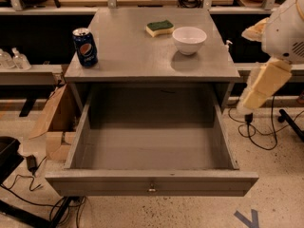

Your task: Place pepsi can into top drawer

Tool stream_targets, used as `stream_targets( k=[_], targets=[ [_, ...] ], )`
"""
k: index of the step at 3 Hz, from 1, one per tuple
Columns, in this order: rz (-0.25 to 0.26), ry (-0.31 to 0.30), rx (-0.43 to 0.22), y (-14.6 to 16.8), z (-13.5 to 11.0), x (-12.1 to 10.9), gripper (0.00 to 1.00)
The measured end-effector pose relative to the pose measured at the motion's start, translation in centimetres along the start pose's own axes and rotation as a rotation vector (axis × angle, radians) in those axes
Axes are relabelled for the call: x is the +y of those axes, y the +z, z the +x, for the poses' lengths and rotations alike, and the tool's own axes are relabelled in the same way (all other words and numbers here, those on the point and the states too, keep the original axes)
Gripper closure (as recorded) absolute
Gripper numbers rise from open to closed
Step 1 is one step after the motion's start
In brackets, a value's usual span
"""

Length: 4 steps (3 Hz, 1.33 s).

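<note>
Step 1 here: go get the can [85, 47]. Not picked up yet. Stands upright on the table [137, 61], front left corner, close to the edge, logo facing this way. Well apart from the bowl [189, 40] and sponge [160, 28] on the back right part.

Drawer [152, 182] open wide, sticking out below the table front. Nothing seen inside. Small knob [152, 189] in the middle of the front panel. So prob. no need to pull it more.

Gripper [260, 87] out at the right, just past the table's right edge and higher than the table top, hanging off the white arm [287, 30]. Far from the can, w/ the whole table between. Open or shut? Open. Has no hold of the can, that much is plain.

Next, prob.: go in over the table edge, swing across to the left, w/o bumping the bowl. Close round the can's middle, not too hard. Then lift, bring fwd over the drawer, lower, let go. Tall thin can near an edge, so a bad nudge could tip it or push it off.

Hard to see: most of the arm cut off at the right side. Gripper shows only as pale tan blocks; tip shape not clear. Back of the drawer dark under the table. Robot base not in view.
</note>
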<state>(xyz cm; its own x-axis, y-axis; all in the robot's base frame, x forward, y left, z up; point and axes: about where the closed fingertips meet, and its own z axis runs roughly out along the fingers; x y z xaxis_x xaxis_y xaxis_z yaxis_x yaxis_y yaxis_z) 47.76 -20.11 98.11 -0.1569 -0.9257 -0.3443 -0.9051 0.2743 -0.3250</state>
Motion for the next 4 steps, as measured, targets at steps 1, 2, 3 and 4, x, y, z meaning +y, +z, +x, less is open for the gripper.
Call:
stream_targets(
  k=[1, 2, 3, 4],
  targets=[
    [0.054, 0.031, -0.211, 3.1, -1.7, -4.9, 0.00],
    [0.116, 0.078, -0.424, 5.8, -3.7, -10.1, 0.00],
    [0.156, 0.130, -0.603, 8.2, -5.8, -13.2, 0.00],
    [0.156, 0.130, -0.603, 8.2, -5.8, -13.2, 0.00]
  ],
)
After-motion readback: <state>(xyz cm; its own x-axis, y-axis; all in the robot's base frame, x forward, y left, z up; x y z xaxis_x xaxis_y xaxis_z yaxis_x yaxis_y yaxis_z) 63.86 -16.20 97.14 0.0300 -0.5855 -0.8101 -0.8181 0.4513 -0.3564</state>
